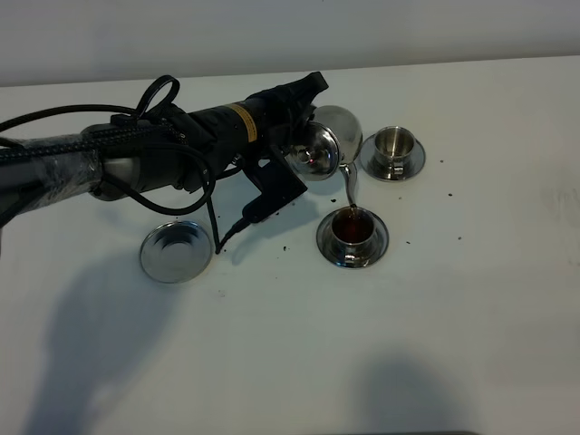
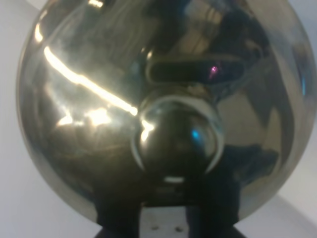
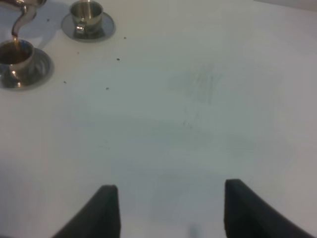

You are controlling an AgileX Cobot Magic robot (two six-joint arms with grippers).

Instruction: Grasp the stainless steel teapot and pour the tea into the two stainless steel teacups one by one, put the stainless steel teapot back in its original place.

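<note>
The left hand (image 1: 297, 127) was clenched on the stainless steel teapot (image 1: 328, 140) and held it up over the worktop (image 1: 435, 344), tipped strongly forward. The pot lay directly in front of this hand, at the end of the arm and touching it. In the left wrist view the shiny body filled almost the whole picture. The lid knob (image 2: 176, 146) faced the camera and two dark fingers (image 2: 119, 220) reached up at the pot's edge. Which part of the pot they pinched, I could not tell.

The thin spout (image 1: 350, 186) pointed downward, and its tip was just over the mouth of the nearer teacup (image 1: 353, 225). This cup contained dark red-brown tea and stood on its saucer (image 1: 373, 246). The farther teacup (image 1: 395, 142) stood on its own saucer, just beside the pot on the right. A lone round saucer (image 1: 175, 251) lay under the left arm, well apart from the pot. Some dark specks (image 1: 450, 194) were scattered on the worktop near the cups.

The right hand (image 3: 168, 210) was released. Its two dark fingers (image 3: 106, 210) stood apart above bare worktop, well apart from both cups and the pot.
</note>
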